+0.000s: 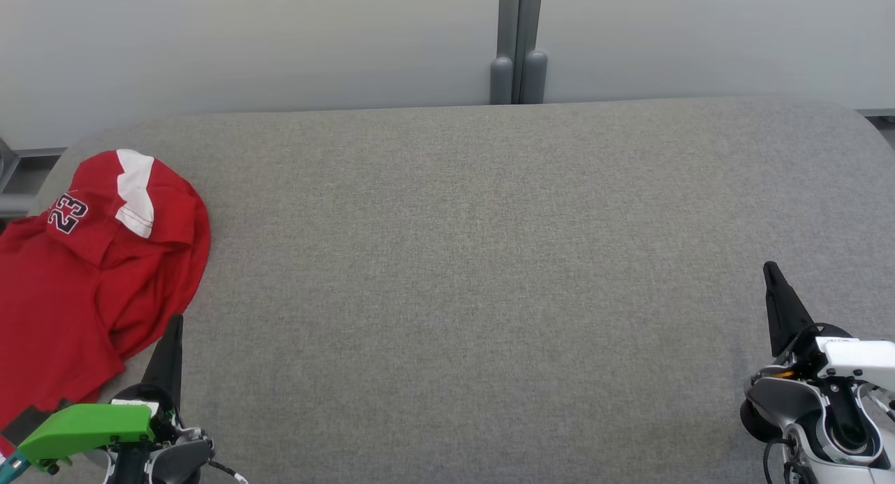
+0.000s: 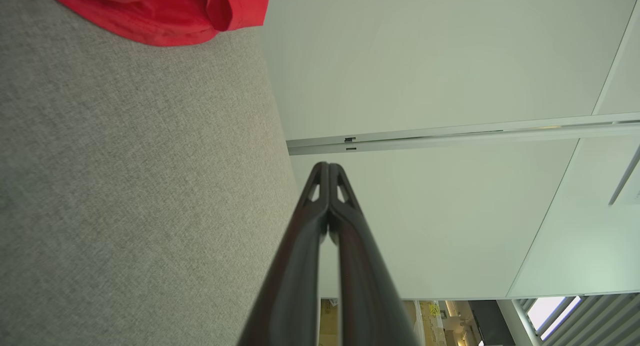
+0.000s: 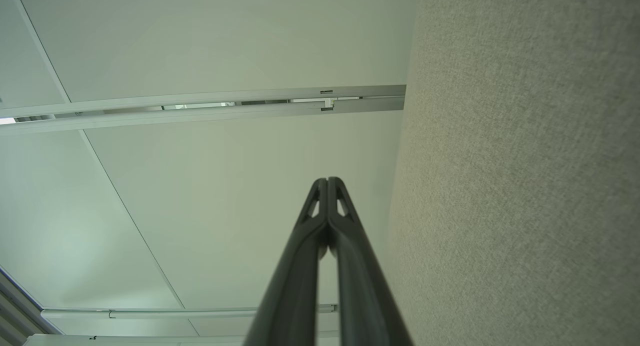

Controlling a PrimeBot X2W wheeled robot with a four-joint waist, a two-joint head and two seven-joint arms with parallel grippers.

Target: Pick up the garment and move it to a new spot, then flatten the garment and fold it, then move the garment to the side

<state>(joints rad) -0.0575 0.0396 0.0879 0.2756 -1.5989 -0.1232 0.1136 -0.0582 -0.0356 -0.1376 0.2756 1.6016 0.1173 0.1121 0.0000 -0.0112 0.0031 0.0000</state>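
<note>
The garment (image 1: 91,274) is a crumpled red jersey with a white patch and the number 23, lying at the far left of the grey table (image 1: 475,260). Its red hem (image 2: 165,11) shows at the top of the left wrist view. My left gripper (image 1: 175,321) is shut and empty at the lower left, its tip just beside the garment's lower edge; the fingers (image 2: 327,173) press together. At the lower right my right gripper (image 1: 770,267) is shut too, holding nothing, far from the garment, with its fingers (image 3: 327,183) closed together.
The grey fabric-covered table stretches wide between the arms. Pale wall panels (image 1: 280,43) with a grey post (image 1: 517,50) stand behind its far edge. The table's left edge runs close by the garment.
</note>
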